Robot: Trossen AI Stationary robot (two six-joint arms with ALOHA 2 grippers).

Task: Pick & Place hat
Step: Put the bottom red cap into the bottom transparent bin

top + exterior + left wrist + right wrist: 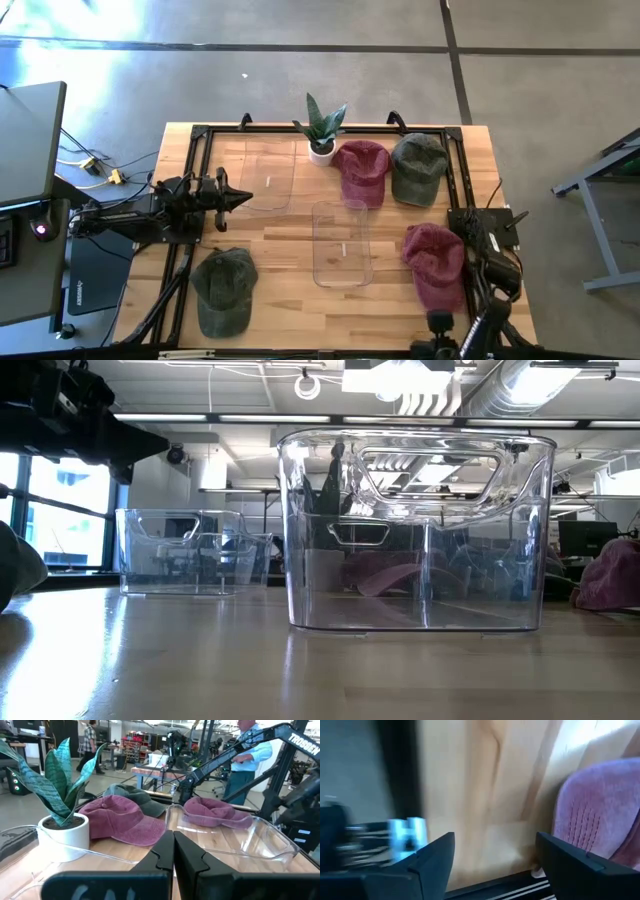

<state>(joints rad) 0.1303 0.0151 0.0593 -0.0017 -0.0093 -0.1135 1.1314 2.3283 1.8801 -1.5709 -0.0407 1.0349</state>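
Right gripper (495, 855) spread beside maroon hat (436, 262), likely lining up a grab; left gripper (173, 855) pressed together, idle over table (290, 300)

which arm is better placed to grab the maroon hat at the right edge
Right. The right gripper is open beside that maroon hat; the left gripper is shut, across the table beyond the clear bins.

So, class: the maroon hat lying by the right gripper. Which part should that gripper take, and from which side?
Probably the crown, from above. The maroon hat lies flat on the table, its soft crown bunched into folds that two fingers can pinch. The right gripper is open beside it, with the hat's ribbed fabric just off one finger. The flat brim offers less to pinch.
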